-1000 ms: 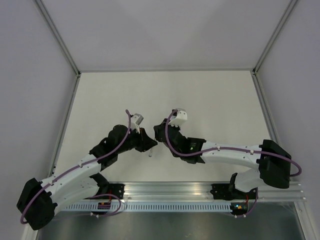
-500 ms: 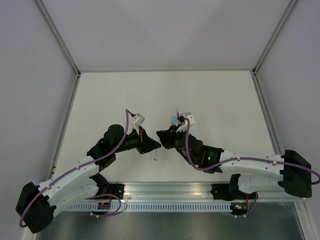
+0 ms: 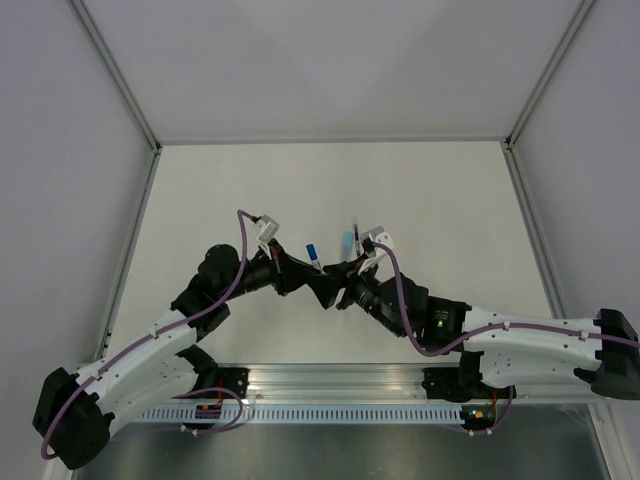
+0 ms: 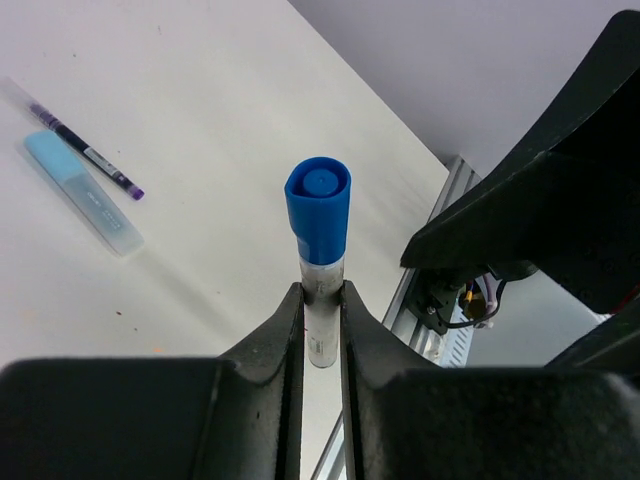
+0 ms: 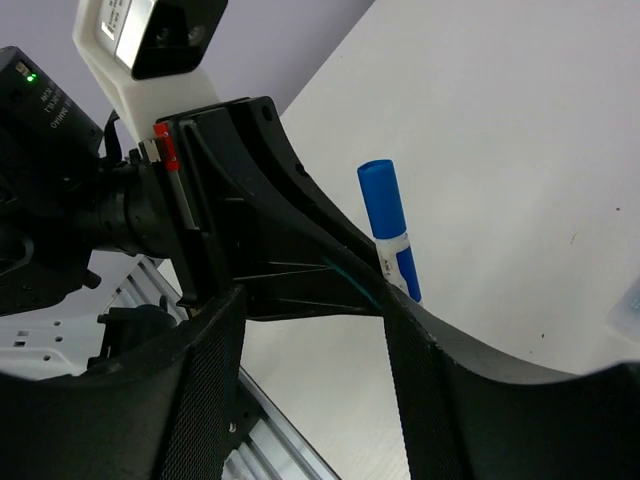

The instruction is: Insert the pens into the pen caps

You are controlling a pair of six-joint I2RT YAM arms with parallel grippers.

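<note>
My left gripper is shut on the white-barrel pen. A dark blue cap sits on the pen's far end. In the top view this gripper holds the pen off the table at the centre. My right gripper is open and empty, jaws wide, right against the left gripper; it also shows in the top view. The capped pen shows past its right finger. A pale sky-blue cap and the slim black pen lie side by side on the table; the top view shows both, cap and pen.
The white table has raised walls left, right and behind. An aluminium rail with the arm bases runs along the near edge. The two arms almost meet at the table's middle, just in front of the loose cap and pen.
My left gripper has turned, tilting the pen a little; its blue cap shows now that the right gripper has let go of it. The right arm has drawn back and higher, uncovering the pale cap and black pen.
</note>
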